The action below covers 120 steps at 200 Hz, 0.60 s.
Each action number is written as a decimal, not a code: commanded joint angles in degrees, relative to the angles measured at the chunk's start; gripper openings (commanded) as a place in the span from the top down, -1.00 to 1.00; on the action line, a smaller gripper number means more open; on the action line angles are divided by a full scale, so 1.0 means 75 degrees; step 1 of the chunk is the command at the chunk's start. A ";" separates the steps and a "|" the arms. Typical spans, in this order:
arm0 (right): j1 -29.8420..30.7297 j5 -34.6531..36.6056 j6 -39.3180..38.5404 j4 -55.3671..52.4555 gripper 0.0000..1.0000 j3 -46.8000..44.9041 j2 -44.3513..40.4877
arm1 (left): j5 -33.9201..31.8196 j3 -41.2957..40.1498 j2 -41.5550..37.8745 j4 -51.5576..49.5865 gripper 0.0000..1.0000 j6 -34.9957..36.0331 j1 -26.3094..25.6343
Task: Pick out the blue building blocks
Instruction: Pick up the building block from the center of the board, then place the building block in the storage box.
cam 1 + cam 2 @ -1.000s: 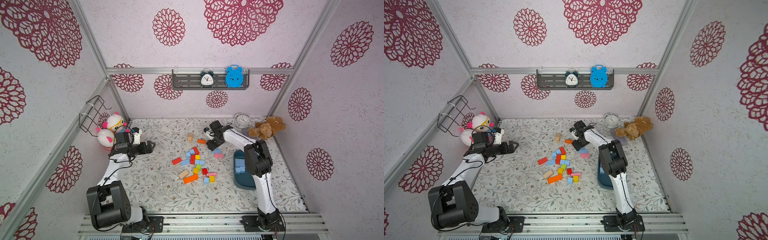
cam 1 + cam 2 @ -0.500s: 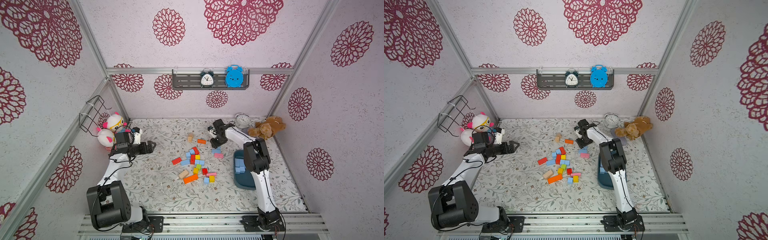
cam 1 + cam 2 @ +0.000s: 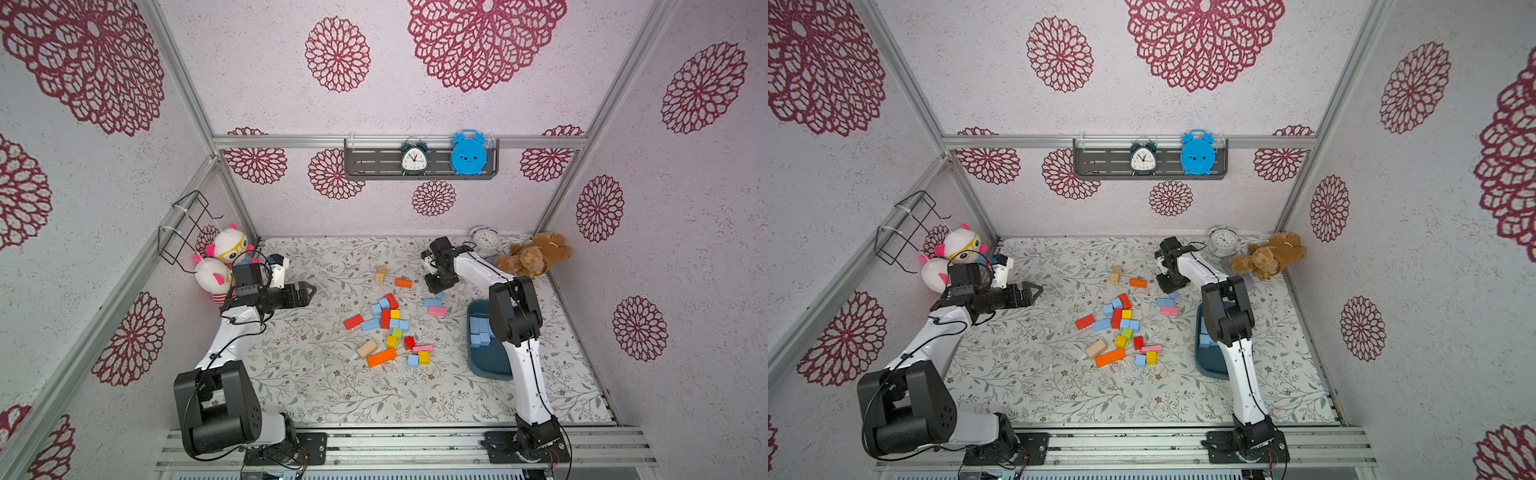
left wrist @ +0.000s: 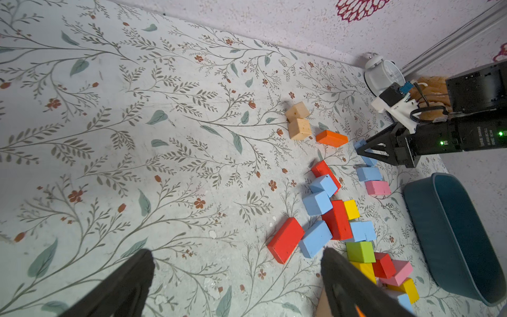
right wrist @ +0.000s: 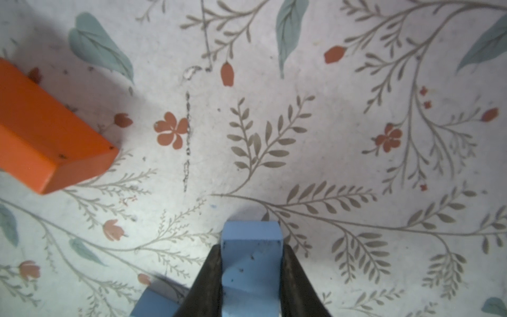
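**Right arm takes a blue block.** The right gripper (image 5: 251,248) pinches a blue block (image 5: 251,269) at the far side of the flowered tabletop (image 3: 311,374). Its black fingers (image 5: 204,277) press against two opposite faces of the block. Only the right wrist view shows that grip up close, along with a second blue piece (image 5: 155,304) just beside the fingers and an orange block (image 5: 46,131) lying near. Whether the held block has left the tabletop cannot be told. In both top views the right gripper (image 3: 439,286) points down and hides what it holds. The left wrist view catches it from the side, with a corner of the blue block (image 4: 360,143) showing at the fingertips.

The left gripper (image 4: 236,274) hangs over bare tabletop, its fingers (image 4: 129,282) spread wide with nothing between them. A top view places the left gripper (image 3: 305,290) near two plush toys (image 3: 224,257), well apart from the pile.

The other blue building blocks (image 3: 376,311) lie scattered in the mixed pile at the centre, among red, yellow, green and pink pieces. Two more sit beside a pink block (image 3: 437,311) near the right gripper. Only the top views look down into the dark teal tub (image 3: 490,368) on the right, where several blue blocks (image 3: 480,332) are gathered. From the left wrist camera the tub (image 4: 452,233) shows only its wall.
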 commanded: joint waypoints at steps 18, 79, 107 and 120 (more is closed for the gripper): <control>-0.0286 0.0003 0.0842 0.0500 0.54 -0.0723 -0.1388 | -0.0455 0.1156 0.0897 -0.0650 -1.00 0.0544 -0.1119; -0.1534 -0.0276 0.1954 0.1659 0.59 -0.4203 -0.4796 | -0.0510 0.4403 0.3313 -0.1926 -0.99 0.0964 -0.3351; -0.2260 -0.0530 0.2335 0.1643 0.60 -0.5566 -0.6179 | -0.0455 0.6046 0.4620 -0.2349 -1.00 0.0979 -0.4307; -0.2584 -0.0565 0.2462 0.1492 0.60 -0.6098 -0.6649 | -0.0382 0.6747 0.5125 -0.2401 -0.99 0.0792 -0.4668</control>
